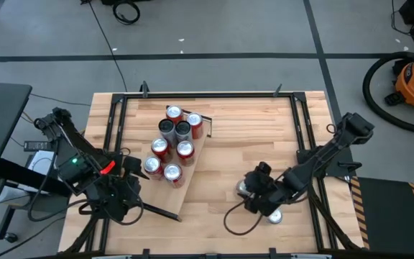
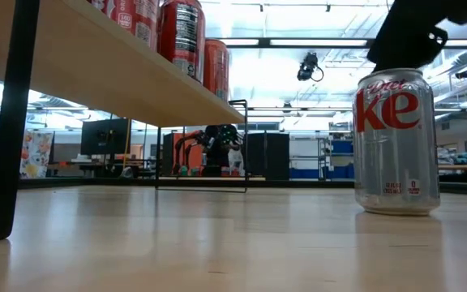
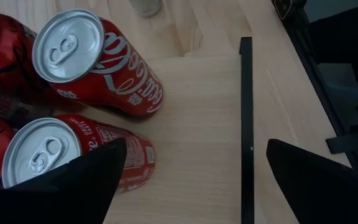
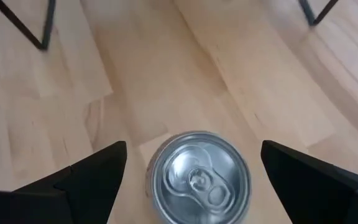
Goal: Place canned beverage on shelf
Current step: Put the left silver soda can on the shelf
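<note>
A silver Diet Coke can (image 4: 199, 177) stands upright on the wooden tabletop (image 1: 221, 144), right of the middle (image 1: 244, 188), and shows close up in the low view (image 2: 396, 142). My right gripper (image 4: 192, 146) hovers open over it, one finger on either side of its top, touching nothing. The shelf (image 1: 195, 160), a pale plank raised on thin dark legs (image 2: 136, 89), carries several red and dark cans (image 1: 172, 140). My left gripper (image 3: 196, 146) hangs open above the shelf's near end (image 3: 197, 124), beside two red cans (image 3: 98, 59).
A second silvery can top (image 1: 274, 216) shows near the table's front edge, beside the right arm. A dark bar (image 3: 246, 124) edges the shelf's near end. Black frame rails (image 1: 304, 137) run along the table's sides. Bare wood lies between the shelf and the silver can.
</note>
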Motion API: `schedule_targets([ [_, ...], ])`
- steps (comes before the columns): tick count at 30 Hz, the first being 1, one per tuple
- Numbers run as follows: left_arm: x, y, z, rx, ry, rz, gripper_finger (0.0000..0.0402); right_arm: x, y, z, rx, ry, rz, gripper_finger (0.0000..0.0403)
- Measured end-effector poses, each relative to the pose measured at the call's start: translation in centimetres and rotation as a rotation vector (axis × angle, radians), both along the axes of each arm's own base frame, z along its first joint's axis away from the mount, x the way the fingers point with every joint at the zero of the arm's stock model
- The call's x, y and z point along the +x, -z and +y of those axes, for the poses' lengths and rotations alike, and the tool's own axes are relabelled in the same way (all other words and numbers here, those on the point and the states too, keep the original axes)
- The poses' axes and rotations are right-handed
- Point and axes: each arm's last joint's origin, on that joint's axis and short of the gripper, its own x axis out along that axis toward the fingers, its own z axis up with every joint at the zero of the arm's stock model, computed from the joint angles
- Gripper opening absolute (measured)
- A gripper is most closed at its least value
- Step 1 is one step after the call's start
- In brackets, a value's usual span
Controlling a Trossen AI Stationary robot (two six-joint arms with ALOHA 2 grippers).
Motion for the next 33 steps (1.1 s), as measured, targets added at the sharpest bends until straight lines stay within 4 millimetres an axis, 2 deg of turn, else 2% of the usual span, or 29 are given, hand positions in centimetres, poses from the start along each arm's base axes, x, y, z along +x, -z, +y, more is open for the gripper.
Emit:
schedule_targets([
  [6, 0.0, 0.0, 0.0, -0.009, -0.012, -0.001, 0.04, -1.2, 2.2, -0.3, -0.05, -0.004, -0.1, 0.0382],
  [23, 0.0, 0.0, 0.0, -0.04, -0.052, 0.0, 0.04, -2.2, 6.8, -1.4, -0.022, -0.002, -0.238, 0.0382],
  [29, 0.0, 0.0, 0.0, -0.045, -0.058, 0.0, 0.04, -1.9, 7.3, -2.0, 0.014, -0.019, -0.242, 0.0375],
  [33, 0.0, 0.0, 0.0, -0.039, -0.053, -0.003, 0.04, -1.3, 7.0, -2.2, 0.03, -0.049, -0.261, 0.0347],
])
